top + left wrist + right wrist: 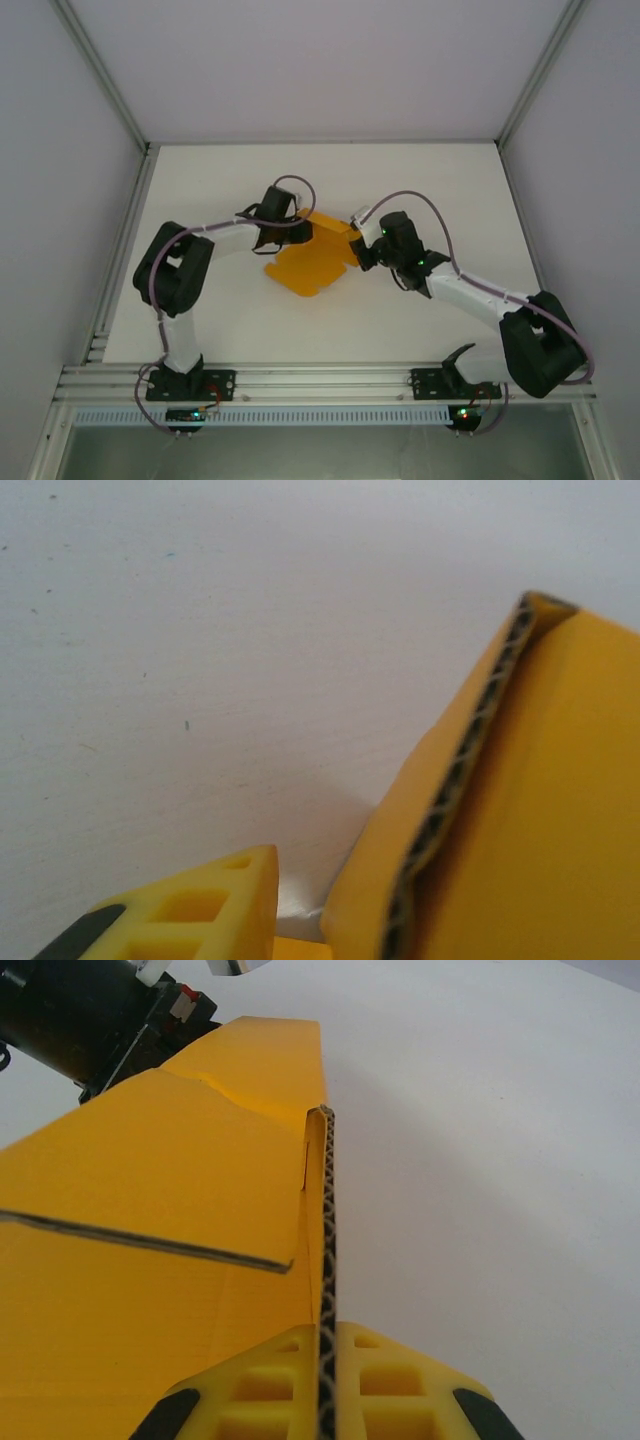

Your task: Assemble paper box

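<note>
Orange corrugated paper box (315, 262) lying partly folded near the counter (440, 190) centre, right fingers (265, 1385) pinching its raised edge, left fingers (200, 905) hovering just beside another flap, partly open

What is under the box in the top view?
Only bare white table shows around the box. Whatever lies beneath the sheet is covered by the card itself. One edge is pinched in the right tool.
</note>
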### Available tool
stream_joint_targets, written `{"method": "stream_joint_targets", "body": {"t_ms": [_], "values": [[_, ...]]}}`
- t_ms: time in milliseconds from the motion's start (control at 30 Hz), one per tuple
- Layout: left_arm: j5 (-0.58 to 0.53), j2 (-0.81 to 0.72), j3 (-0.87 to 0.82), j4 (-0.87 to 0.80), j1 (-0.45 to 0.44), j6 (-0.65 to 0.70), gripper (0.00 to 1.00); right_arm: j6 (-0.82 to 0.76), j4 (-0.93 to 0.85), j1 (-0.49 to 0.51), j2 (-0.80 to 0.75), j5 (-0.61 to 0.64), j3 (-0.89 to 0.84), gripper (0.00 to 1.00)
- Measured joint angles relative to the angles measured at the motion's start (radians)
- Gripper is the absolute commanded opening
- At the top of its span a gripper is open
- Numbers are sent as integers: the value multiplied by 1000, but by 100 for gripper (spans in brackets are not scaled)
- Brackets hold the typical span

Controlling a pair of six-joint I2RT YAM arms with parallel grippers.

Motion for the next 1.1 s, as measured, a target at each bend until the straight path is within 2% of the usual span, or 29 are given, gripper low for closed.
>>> {"method": "stream_joint_targets", "body": {"t_ms": [200,400,733,900,1100], "values": [[97,-9,-81,157,31,3,38,-6,-5,-21,0,-33,0,0],[182,-4,-93,292,49,2,35,-6,-24,-36,0,-43,8,0],[241,81,-71,362,48,-13,35,-6,-27,-41,0,-53,11,0],[256,104,-103,471,48,-57,33,-6,-26,-42,0,-55,11,0],[222,108,-139,565,42,-93,9,-6,-24,-43,1,-60,12,0]]}}
